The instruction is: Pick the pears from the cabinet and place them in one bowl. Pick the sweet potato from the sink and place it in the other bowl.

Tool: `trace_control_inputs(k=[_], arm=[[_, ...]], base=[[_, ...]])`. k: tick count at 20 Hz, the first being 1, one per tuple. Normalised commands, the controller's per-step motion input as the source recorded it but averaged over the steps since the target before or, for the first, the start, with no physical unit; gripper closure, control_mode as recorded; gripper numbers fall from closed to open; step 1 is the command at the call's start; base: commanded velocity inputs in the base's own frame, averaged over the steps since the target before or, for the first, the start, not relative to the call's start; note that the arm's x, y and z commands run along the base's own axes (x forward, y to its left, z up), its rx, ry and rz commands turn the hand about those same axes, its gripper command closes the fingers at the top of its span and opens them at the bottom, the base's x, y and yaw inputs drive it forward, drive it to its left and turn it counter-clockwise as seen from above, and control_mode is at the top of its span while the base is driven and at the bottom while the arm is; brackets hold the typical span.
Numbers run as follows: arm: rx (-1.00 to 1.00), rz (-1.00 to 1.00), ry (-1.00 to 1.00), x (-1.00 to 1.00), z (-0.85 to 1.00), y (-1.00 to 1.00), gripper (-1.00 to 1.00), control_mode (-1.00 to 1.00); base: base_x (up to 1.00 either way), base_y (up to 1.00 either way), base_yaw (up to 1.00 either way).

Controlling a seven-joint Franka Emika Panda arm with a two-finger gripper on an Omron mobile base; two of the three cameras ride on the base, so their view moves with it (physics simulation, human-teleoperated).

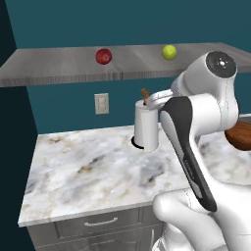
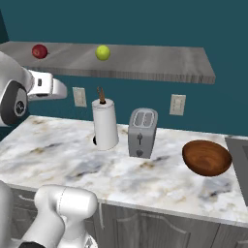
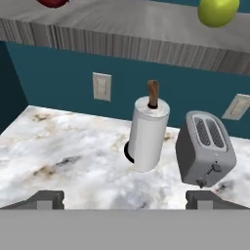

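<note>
Your marble counter (image 2: pixel 72 160) carries paper towels (image 2: pixel 105 125), toaster (image 2: pixel 142 132) and dark bowl (image 2: pixel 207 157) against teal wall (image 2: pixel 145 24) — both pears (image 2: pixel 102 52) on the shelf (image 2: pixel 160 65); gripper (image 3: pixel 125 199) fingers apart.

Kitchen: marble counter (image 2: pixel 145 179), toaster (image 2: pixel 142 132).

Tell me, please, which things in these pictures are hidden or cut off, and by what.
- Dark wooden bowl, left base view: cut by the right edge.
- Red pear, hand view: cut by the top edge.
- Sink, right base view: only a corner at the right edge.
- Toaster: hidden by the arm in the left base view.
</note>
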Motion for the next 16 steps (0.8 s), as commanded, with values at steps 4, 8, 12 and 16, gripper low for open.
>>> trace_control_inputs(k=[4,8,12,16], arm=[[0.13,0.00,-0.12,0.00,0.60,0.00,-1.00,-1.00],[0.15,0.00,-0.05,0.00,0.61,0.00,-1.00,-1.00],[0.14,0.00,0.00,0.00,0.55,0.00,-1.00,-1.00],[0.08,0.00,0.00,0.14,0.56,0.01,-1.00,-1.00]], base=[[0.00,0.00,0.00],[0.00,0.00,0.00],[0.00,0.00,0.00],[0.00,0.00,0.00]])
